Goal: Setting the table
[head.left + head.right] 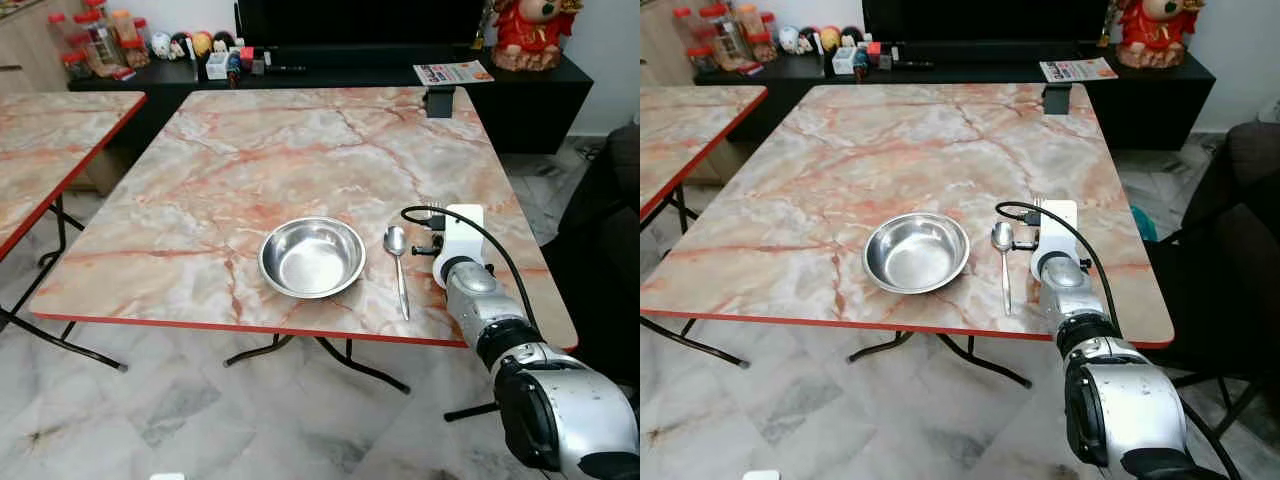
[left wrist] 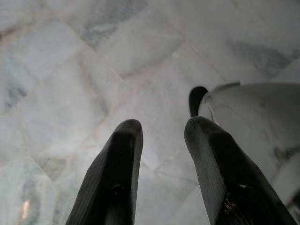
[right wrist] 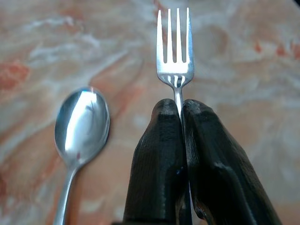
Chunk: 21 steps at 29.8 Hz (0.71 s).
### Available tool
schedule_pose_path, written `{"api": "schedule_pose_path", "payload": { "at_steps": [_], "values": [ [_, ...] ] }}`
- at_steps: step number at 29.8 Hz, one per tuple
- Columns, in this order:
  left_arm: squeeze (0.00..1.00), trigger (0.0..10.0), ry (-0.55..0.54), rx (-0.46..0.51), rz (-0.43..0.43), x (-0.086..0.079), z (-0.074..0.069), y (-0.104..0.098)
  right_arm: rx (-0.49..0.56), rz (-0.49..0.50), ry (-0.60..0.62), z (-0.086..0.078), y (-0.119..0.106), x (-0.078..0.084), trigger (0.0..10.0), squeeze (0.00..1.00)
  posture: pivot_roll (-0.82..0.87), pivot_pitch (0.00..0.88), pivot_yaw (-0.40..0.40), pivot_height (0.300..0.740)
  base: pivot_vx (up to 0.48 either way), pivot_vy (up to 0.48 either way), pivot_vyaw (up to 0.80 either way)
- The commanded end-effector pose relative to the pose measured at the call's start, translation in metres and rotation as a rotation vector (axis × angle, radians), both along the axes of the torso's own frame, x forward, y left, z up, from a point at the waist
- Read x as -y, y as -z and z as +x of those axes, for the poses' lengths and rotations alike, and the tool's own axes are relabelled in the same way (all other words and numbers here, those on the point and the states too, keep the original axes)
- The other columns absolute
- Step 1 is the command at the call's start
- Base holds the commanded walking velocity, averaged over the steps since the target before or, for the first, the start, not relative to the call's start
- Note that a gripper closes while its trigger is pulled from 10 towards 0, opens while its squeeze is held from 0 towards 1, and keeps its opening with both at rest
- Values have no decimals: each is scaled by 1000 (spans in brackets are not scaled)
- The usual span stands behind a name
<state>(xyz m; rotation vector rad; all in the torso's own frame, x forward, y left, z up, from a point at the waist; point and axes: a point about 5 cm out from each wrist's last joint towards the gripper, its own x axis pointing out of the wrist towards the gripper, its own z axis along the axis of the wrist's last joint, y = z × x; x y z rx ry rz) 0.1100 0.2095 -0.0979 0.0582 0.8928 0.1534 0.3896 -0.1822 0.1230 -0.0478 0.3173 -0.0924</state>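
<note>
two black fingers of the right gripper (image 3: 182,112) pinch a fork (image 3: 175,51) by its neck, tines pointing away, over the marble-patterned table (image 1: 250,150) near its front right edge. a spoon (image 1: 397,262) lies just beside the fork, and a steel bowl (image 1: 311,257) sits beside the spoon. the left gripper (image 2: 161,140) hangs over the tiled floor (image 2: 70,61), fingers parted.
</note>
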Motion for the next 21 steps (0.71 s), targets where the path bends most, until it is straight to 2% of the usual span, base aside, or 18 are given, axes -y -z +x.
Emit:
{"api": "schedule_pose_path", "payload": {
  "at_steps": [1, 9, 21],
  "values": [
    [0, 10000, 15, 6, 2, 1, -3, 0, 62, -5, -17, 7, -17, -3, 10000, 0, 16, 122, 26, 740, 0, 0, 0],
    [0, 10000, 22, 12, -9, 5, -13, 1, 82, -6, -26, 10, -25, -3, 10000, 0, 14, 181, 29, 740, 0, 0, 0],
    [0, 10000, 27, 18, -5, 2, -22, 0, 72, 0, -24, 8, -21, -3, 10000, 0, 21, 220, 33, 740, 0, 0, 0]
  ]
}}
